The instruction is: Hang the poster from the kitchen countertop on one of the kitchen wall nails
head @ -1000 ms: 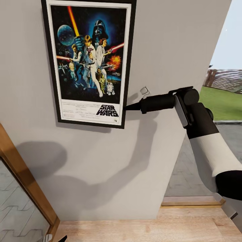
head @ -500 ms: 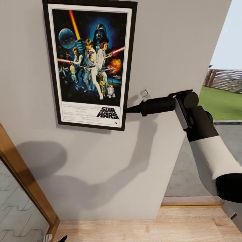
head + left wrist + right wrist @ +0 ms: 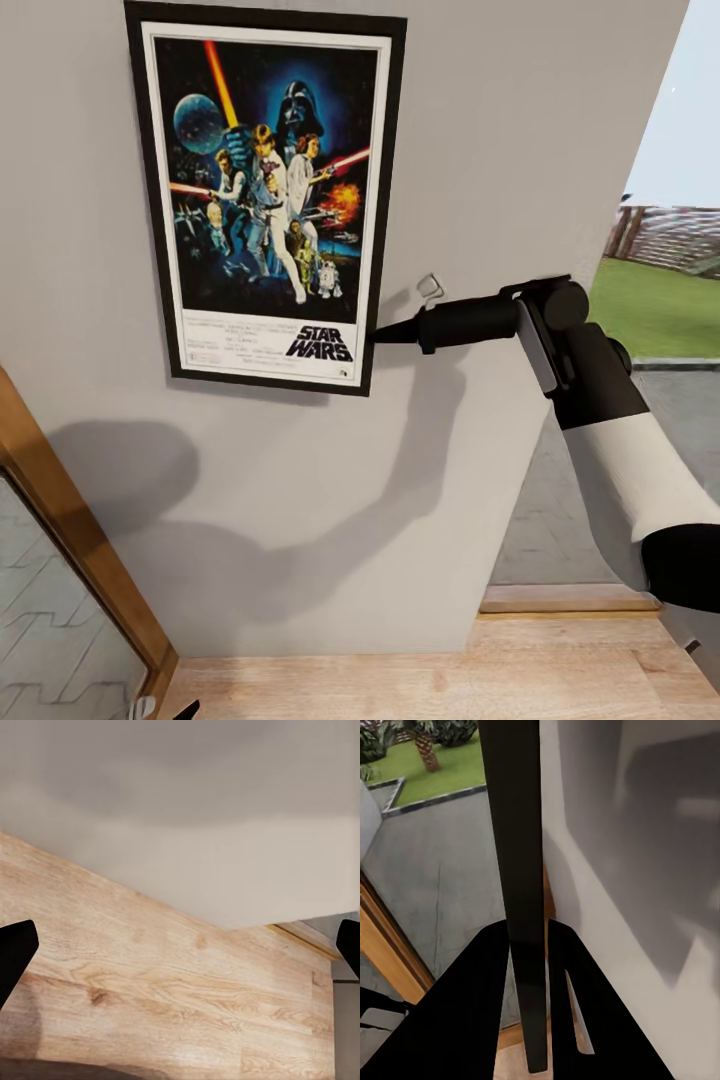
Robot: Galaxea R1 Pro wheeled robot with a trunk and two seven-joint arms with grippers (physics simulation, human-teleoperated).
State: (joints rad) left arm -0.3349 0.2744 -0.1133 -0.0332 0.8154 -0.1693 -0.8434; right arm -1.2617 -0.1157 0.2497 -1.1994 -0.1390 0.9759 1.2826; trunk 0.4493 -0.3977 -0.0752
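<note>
The poster [image 3: 265, 195], black-framed with Star Wars artwork, lies flat against the grey wall [image 3: 300, 500] in the head view. My right gripper [image 3: 378, 335] is shut on the lower part of its right edge. In the right wrist view the black frame edge [image 3: 519, 870] runs between the fingers of the right gripper [image 3: 531, 945]. A small pale loop sticks out of the right gripper just right of the poster. My left gripper [image 3: 180, 945] hangs open over the wooden floor [image 3: 150, 982], holding nothing. The kitchen countertop is out of view.
A wooden-framed glass door [image 3: 70, 540] stands at the lower left. Wooden floor [image 3: 420, 680] runs along the wall's foot. The wall ends at the right, where an opening shows paving and grass [image 3: 660, 300].
The right gripper and the poster have moved slightly downward along the wall; the frame's top edge now shows fully. The left arm has not moved.
</note>
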